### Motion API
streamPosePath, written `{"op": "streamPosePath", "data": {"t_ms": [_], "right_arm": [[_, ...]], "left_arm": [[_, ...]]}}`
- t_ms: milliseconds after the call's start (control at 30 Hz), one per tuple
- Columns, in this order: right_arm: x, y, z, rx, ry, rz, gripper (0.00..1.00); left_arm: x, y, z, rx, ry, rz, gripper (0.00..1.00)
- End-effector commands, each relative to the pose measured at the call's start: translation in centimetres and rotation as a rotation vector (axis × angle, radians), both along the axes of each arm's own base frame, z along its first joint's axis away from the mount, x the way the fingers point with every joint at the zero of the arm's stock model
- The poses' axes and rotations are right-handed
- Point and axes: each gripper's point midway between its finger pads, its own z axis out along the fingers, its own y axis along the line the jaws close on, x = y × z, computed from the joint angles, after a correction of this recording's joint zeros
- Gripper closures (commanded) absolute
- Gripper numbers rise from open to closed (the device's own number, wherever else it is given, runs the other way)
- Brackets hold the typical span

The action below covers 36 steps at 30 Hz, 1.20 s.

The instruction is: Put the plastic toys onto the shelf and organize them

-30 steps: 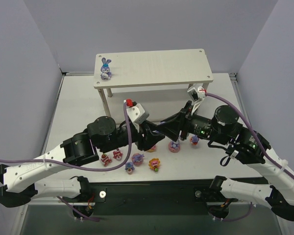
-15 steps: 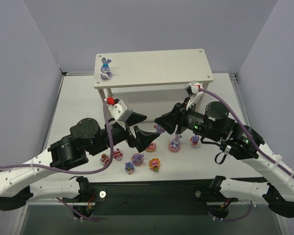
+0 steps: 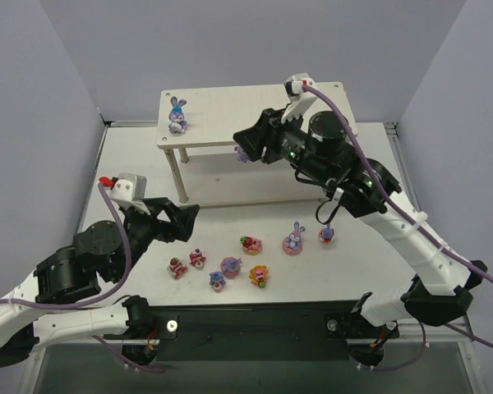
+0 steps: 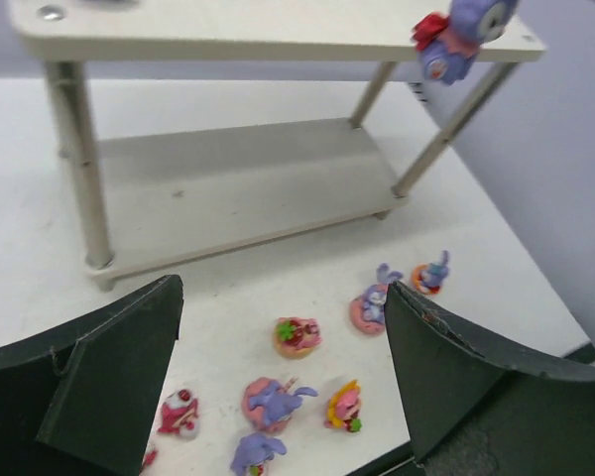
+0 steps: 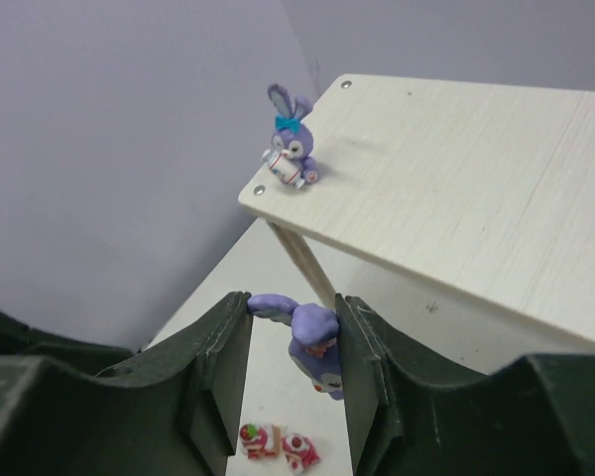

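The pale wooden shelf [image 3: 263, 111] stands at the back, with one purple bunny [image 3: 177, 115] at the left end of its top board. My right gripper [image 3: 245, 149] is shut on another purple bunny [image 5: 315, 349] and holds it in the air just in front of the top board's front edge [image 5: 446, 188]. That bunny hangs tilted, head up. My left gripper [image 3: 186, 220] is open and empty, high over the table to the left of the toys. Several plastic toys lie on the table: a cake piece [image 4: 297, 335], a bunny on a pink base [image 4: 274, 402] and an orange piece [image 4: 343, 407].
More toys lie along the front of the table: two red cake pieces [image 3: 187, 263], a small bunny [image 3: 218, 281], a bunny on a pink base [image 3: 293, 240] and one on an orange base [image 3: 327, 235]. The shelf's lower board [image 4: 238, 188] and thin legs [image 4: 79, 169] stand behind them.
My left gripper opened and drew back to the left, away from the right gripper. My right arm carried the purple bunny up and back to the shelf's front edge.
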Motion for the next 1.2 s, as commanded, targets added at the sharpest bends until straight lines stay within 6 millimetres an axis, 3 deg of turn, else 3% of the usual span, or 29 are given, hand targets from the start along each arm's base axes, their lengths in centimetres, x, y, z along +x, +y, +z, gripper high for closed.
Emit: {"op": "streamPosePath", "data": {"t_ms": [0,67,200,400,667,1167], "right_arm": [[2.9,1.9,3.6,0.089,-0.090,0.007,1.00],[3.7,2.4,4.2,0.109,-0.101,0.010,1.00],[6.2,4.5,3.6,0.129,-0.103,-0.011,1.00],[8.3,7.2,3.7,0.158,-0.124,-0.026,1.00],[11.1,8.1,2.8,0.178,-0.110,-0.125,1.00],[12.7,8.8,0.8,0.154,-0.070,-0.167,1.00]], "left_arm": [[1.1,6.7,-4.0,0.054,0.101,0.326,0.08],[1.0,7.7,-4.4,0.033,0.120,0.372,0.08],[0.7,9.7,-5.6,0.064,0.137,0.437,0.08],[0.8,9.9,-6.3,0.133,0.135,0.448,0.08],[0.9,9.9,-6.7,0.149,0.131,0.456,0.08],[1.0,9.9,-6.8,0.162,0.123,0.446,0.08]]}}
